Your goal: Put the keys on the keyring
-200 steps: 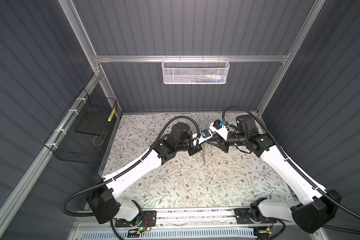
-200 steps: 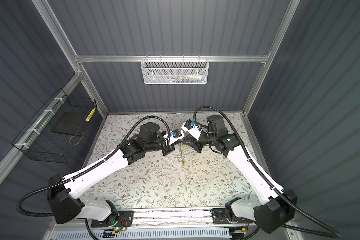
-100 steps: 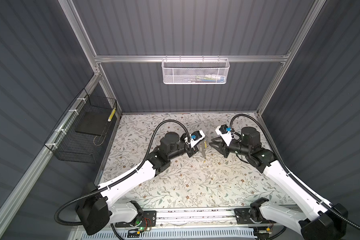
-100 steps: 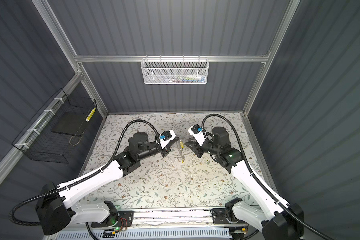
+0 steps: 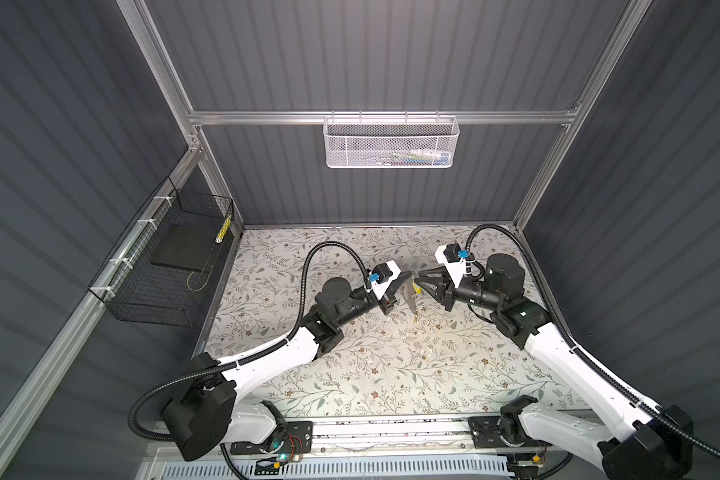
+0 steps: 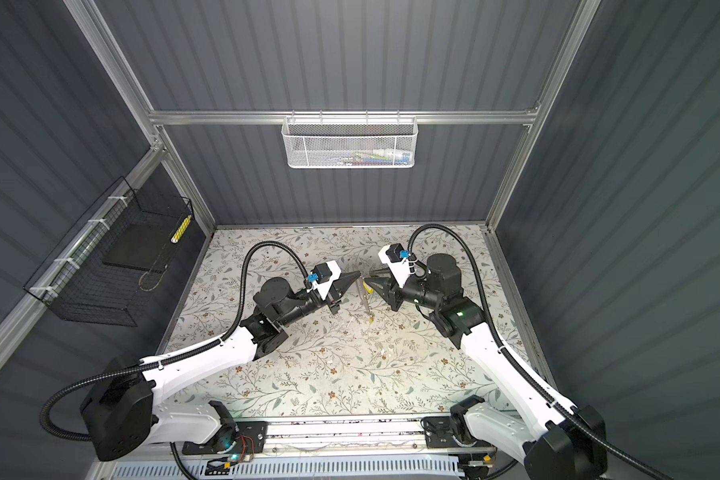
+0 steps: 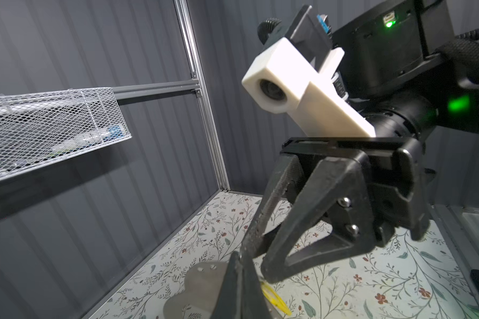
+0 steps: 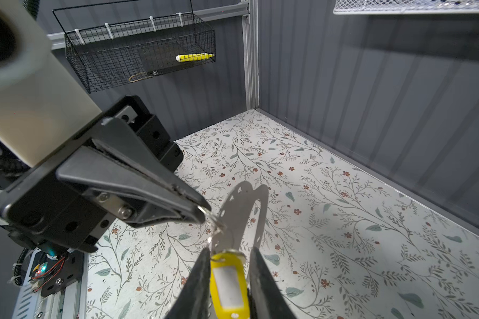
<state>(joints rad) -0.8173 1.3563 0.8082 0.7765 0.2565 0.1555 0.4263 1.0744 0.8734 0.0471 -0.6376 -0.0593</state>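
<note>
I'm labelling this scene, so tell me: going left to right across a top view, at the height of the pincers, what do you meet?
black wire basket → left pincer → keyring → right pincer. The yellow key overlaps the right pincer and is left out.

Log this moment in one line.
Left gripper: fingers shut on thin silvery metal ring | right gripper: fingers clamp small yellow plastic key tag | flat silvery oval plate: upright between them

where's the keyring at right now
In both top views the keyring hangs above the back middle of the table, pinched by the left tool; the right tool, just right of it, grips a yellow key tag.
</note>
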